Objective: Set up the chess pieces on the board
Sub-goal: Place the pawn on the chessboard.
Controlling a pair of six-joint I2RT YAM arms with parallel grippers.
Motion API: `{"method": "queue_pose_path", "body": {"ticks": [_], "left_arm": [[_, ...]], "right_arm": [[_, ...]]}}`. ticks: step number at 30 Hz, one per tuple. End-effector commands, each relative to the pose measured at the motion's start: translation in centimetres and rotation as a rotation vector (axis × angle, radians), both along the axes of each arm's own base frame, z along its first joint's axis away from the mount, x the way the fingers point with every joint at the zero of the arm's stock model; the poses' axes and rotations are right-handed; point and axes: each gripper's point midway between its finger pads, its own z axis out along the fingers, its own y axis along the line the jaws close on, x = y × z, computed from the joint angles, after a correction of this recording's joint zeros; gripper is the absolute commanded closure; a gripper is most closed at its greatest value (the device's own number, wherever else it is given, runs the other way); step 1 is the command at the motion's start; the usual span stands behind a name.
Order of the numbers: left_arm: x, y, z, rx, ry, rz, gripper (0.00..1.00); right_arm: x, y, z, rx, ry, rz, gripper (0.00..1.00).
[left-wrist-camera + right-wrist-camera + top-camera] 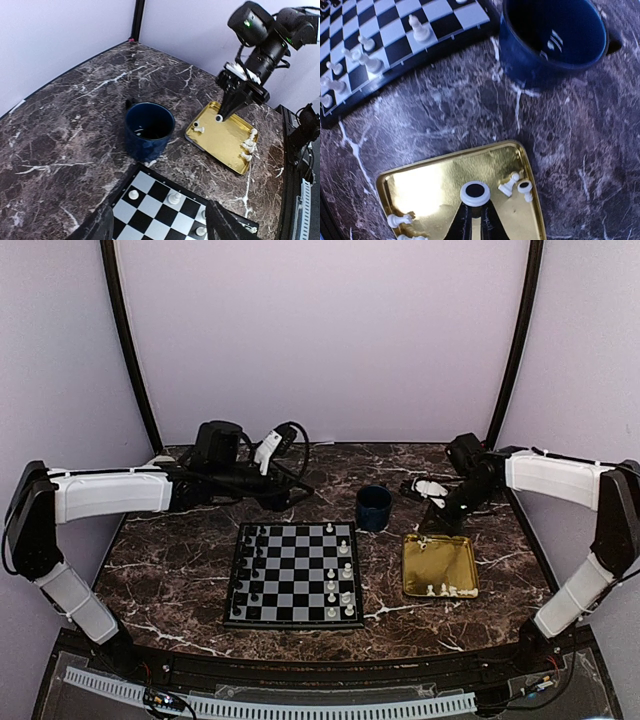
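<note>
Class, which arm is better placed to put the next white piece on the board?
Right: the right gripper pinches a white piece over the gold tray; the left gripper is open, empty.

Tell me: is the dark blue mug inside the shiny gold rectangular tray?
No, the mug stands on the marble tabletop beside the tray.

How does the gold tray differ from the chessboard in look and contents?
The gold tray is shiny, one colour, with a raised rim; the chessboard is flat and checkered black and grey. The tray holds few white pieces; the board holds many, black and white. Both lie on the marble table.
</note>
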Motion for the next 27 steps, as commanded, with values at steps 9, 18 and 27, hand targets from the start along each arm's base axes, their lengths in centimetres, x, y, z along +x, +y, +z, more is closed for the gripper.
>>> {"method": "queue_pose_path", "body": {"ticks": [9, 18, 27], "left_arm": [[0.8, 1.4, 3.2, 0.025, -0.113, 0.105, 0.35], [3.8, 9.2, 8.5, 0.011, -0.255, 0.364, 0.33], [3.7, 10.5, 10.0, -0.019, -0.292, 0.383, 0.33]], "right_arm": [[0.6, 7.8, 4.1, -0.150, -0.110, 0.212, 0.92], [2.2, 14.5, 2.6, -0.474, -0.278, 0.441, 0.92], [2.0, 19.8, -0.3, -0.809, -0.459, 0.677, 0.92]]}}
